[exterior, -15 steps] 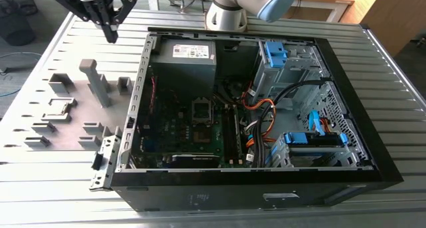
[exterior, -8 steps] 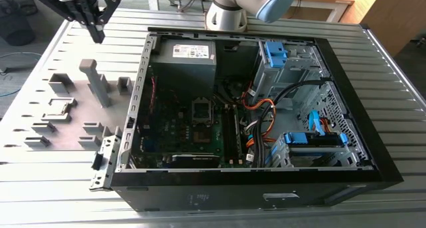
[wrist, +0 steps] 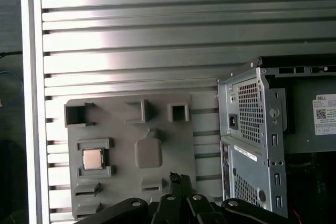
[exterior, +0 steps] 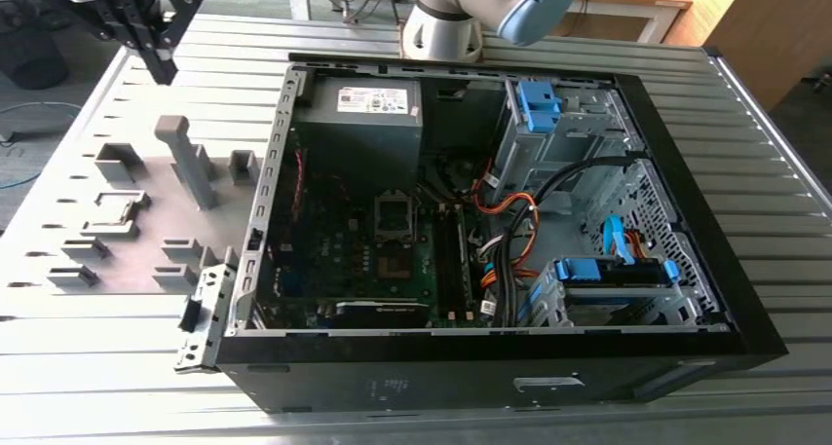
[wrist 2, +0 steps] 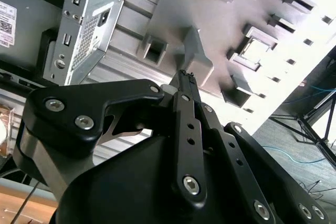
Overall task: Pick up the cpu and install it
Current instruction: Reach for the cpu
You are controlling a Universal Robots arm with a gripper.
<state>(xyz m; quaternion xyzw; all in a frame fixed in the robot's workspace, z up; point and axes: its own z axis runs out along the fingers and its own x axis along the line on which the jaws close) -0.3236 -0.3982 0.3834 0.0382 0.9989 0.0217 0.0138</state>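
The end effector (exterior: 164,71) hangs above the far end of the grey plate (exterior: 146,233). Its black linked fingers (wrist 2: 188,129) are drawn narrow, tip to tip as far as both wrist views let me judge, and nothing sits between them.

The plate is matte moulded plastic with square pockets and low brackets. A tall blunt post (exterior: 193,167) stands near its middle. The cpu (wrist: 93,159) is a small flat square with a silver-grey metal top. It lies seated in a holder frame (wrist: 94,143) on the plate, on the far side of the post from the fingertips and apart from them.

The plate rests on a tabletop (wrist: 131,24) of ribbed aluminium slats. Just beside the plate lies an open black computer case (exterior: 390,382) on its side, its perforated steel rear wall nearest the plate. Inside are a dark motherboard (exterior: 345,260), loose cables and a power supply (exterior: 325,124) with a white label (exterior: 373,99), its print too small to read.
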